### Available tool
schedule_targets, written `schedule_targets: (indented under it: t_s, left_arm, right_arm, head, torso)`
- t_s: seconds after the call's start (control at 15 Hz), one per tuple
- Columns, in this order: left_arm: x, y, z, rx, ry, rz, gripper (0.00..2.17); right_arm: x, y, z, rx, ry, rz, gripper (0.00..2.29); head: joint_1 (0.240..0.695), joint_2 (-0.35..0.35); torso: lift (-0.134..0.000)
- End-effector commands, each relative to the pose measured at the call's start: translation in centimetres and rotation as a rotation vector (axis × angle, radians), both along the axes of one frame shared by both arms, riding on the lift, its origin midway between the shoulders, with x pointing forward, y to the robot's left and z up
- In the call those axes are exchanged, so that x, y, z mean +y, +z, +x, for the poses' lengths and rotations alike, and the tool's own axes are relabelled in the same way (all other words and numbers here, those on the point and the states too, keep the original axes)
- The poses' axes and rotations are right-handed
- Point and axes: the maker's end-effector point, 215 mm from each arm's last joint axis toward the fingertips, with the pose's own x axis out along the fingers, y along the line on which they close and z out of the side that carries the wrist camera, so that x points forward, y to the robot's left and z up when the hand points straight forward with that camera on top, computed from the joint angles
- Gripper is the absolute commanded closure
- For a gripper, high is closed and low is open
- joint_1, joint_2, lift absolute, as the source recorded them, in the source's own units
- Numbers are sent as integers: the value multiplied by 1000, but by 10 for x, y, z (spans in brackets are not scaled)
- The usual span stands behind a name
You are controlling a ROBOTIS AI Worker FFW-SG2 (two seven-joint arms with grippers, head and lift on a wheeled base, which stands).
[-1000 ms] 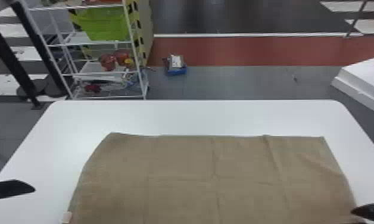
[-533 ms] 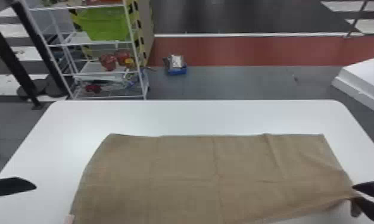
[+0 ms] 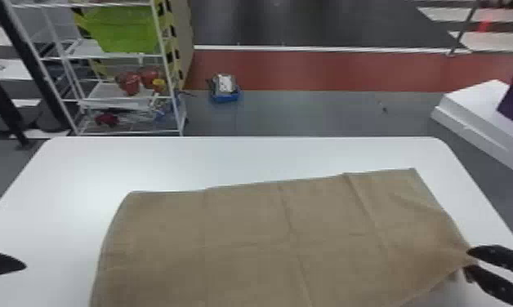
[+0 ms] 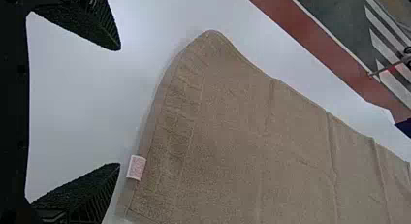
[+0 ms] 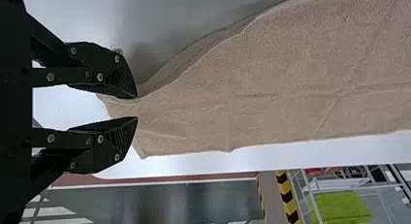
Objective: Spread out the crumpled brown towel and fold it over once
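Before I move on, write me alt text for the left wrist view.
A brown towel lies spread on a white table, faint creases across it and a small pale label on its edge. Beside it, the left gripper holds nothing, its jaws open.

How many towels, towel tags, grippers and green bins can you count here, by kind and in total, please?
Brown towel: 1
Towel tag: 1
Grippers: 2, the left gripper and the right gripper
Green bin: 1
Total: 5
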Motion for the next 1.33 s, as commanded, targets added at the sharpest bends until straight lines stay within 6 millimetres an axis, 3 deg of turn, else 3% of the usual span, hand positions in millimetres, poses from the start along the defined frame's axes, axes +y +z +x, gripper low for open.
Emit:
schedule_targets:
  t_s: [0.0,0.27,0.53,0.67,0.8,1.0,1.27]
  left_arm:
    - [1,-5,-1,6,7,-9,26]
    - [-3,-10,2,8,5,-19,26]
    - [-3,-16,0,21,7,-29,26]
    - [0,-19,-2,28,13,-31,29]
    - [0,-19,-2,28,13,-31,29]
    - [-3,-22,1,26,9,-43,29]
    - [-11,-22,4,24,-8,-49,29]
  right_arm:
    - [-11,-3,-6,52,11,-45,866]
    - [6,1,-38,218,233,-171,863]
    - [23,5,-32,226,226,-121,863]
    - [8,15,-26,226,188,-127,863]
    - [-5,18,-35,240,185,-138,863]
    - [-26,4,-55,271,145,-135,863]
    - [-50,-9,-41,192,48,-73,859]
  head:
    - [695,-7]
    - [695,-19]
    - [695,10]
    - [695,22]
    - [695,20]
    - [695,-21]
    - [695,-79]
  torso:
    - [-123]
    - [-123]
    - [-123]
    - [-123]
    - [-123]
    - [-123]
    - [-123]
